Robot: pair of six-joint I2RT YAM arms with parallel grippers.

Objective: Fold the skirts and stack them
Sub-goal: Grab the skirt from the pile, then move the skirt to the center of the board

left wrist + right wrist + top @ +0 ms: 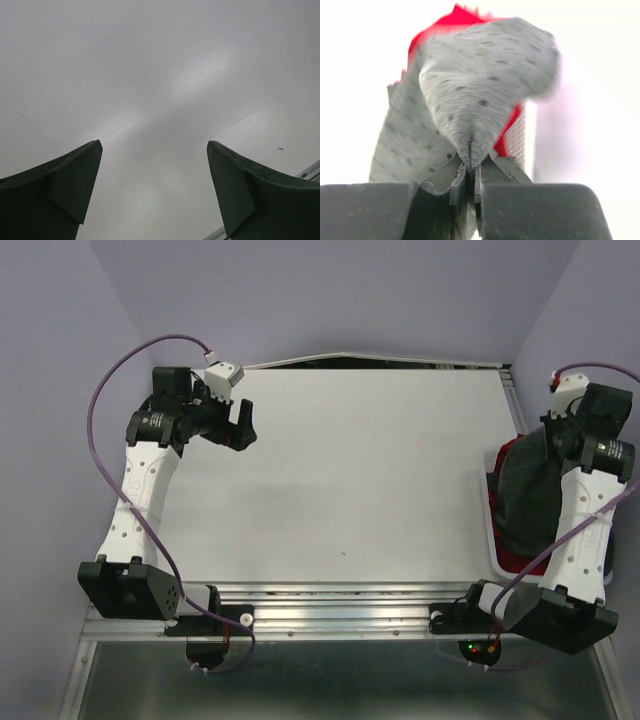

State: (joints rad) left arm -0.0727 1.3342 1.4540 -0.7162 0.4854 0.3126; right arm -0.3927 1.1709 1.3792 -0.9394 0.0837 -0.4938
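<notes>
The dark grey dotted skirt (525,495) is pulled up out of the white basket (492,532) at the table's right edge. My right gripper (470,161) is shut on a pinched fold of the grey skirt (480,95). The red skirt (503,558) lies beneath it in the basket; the red skirt (451,22) also peeks out behind the grey cloth in the right wrist view. My left gripper (241,426) hovers open over the bare far-left part of the table; between its fingers (75,172) only the white tabletop shows.
The white table (340,480) lies between the two arms. Lilac walls close in on the left, back and right. A metal rail (330,615) runs along the near edge by the arm bases.
</notes>
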